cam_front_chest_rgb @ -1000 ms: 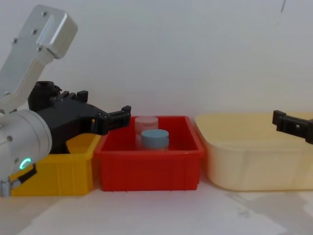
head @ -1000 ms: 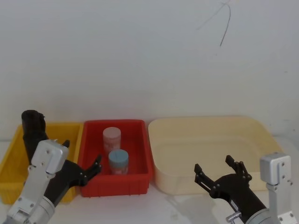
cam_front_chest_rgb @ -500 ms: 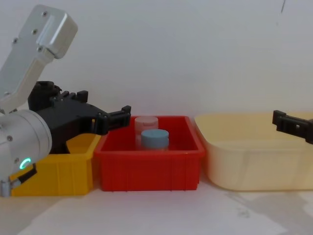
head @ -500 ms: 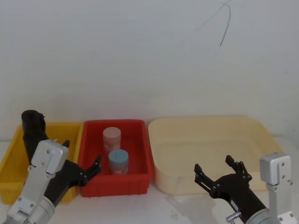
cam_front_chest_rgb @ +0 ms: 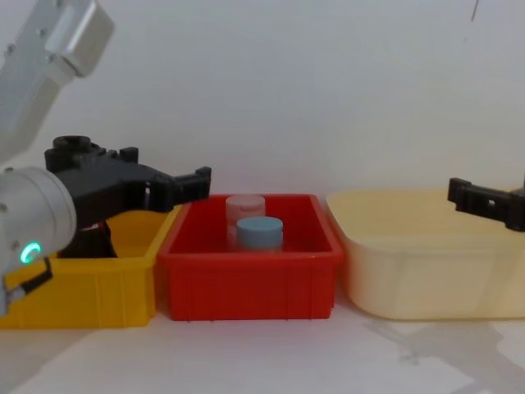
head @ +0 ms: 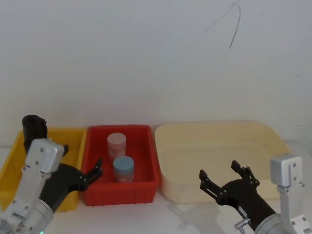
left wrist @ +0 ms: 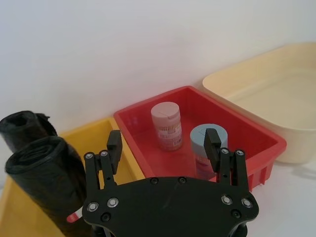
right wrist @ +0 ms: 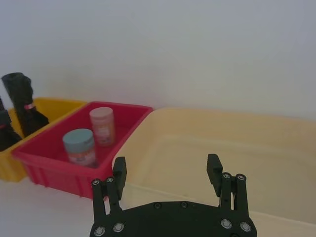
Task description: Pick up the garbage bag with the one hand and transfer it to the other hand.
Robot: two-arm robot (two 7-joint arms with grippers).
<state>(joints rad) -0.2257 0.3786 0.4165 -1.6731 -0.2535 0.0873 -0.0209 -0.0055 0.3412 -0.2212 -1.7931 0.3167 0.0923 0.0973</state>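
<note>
The garbage bag (head: 33,127) stood ungrasped in the yellow bin (head: 10,168), lower left of the frame. The left gripper (head: 82,157) and right gripper (head: 219,170) were empty, jaws wide. Pickup and transfer were both yet to be done.

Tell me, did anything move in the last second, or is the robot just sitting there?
The left gripper shifted slightly to the robot's left and rose a little. The right gripper edged slightly leftward. Both are open and hold nothing. The garbage bag in the yellow bin, and the pink-lidded jar and blue-lidded jar in the red bin, stayed put.
</note>
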